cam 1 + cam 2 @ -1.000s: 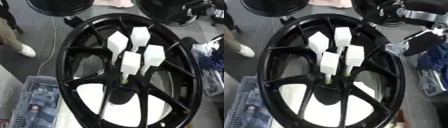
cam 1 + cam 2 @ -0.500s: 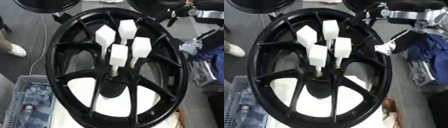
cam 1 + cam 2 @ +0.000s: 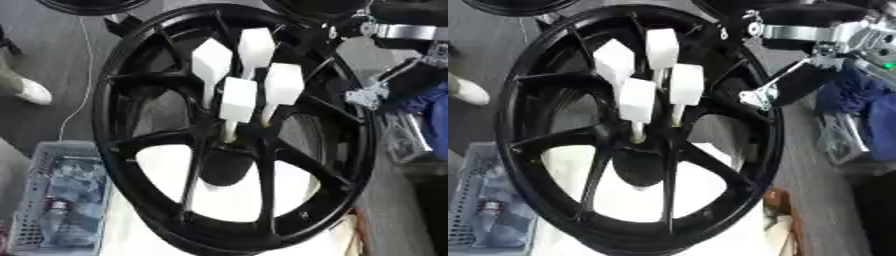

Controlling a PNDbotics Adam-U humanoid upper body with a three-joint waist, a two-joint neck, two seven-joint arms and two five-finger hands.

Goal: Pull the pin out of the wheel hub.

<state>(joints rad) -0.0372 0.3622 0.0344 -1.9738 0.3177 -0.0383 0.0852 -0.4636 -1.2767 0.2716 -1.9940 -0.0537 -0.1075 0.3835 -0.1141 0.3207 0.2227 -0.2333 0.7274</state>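
Note:
A black spoked wheel hub [image 3: 114, 100] lies on a white surface and fills both views. Several white pins with block-shaped heads stand in its centre. The nearest pin [image 3: 238, 97] is flanked by one on its right [image 3: 283, 85], and two more stand behind [image 3: 212, 57] [image 3: 256, 45]. My right arm [image 3: 798, 32], black with a silver band, reaches in from the upper right. Its dark hand [image 3: 802, 82] and a silver bracket [image 3: 759, 95] hover at the hub's right rim, apart from the pins. The left hand is out of sight.
A grey mesh basket [image 3: 52, 200] holding small items sits at the lower left beside the hub. Blue cloth [image 3: 868, 110] lies to the right. Another dark wheel [image 3: 87, 5] is at the top left, with a white cable [image 3: 83, 75] and a person's shoe [image 3: 31, 92] on the floor.
The whole picture has shifted and tilted, so the camera moved. My right arm now shows more fully at the hub's upper right rim. The pins stay in the hub.

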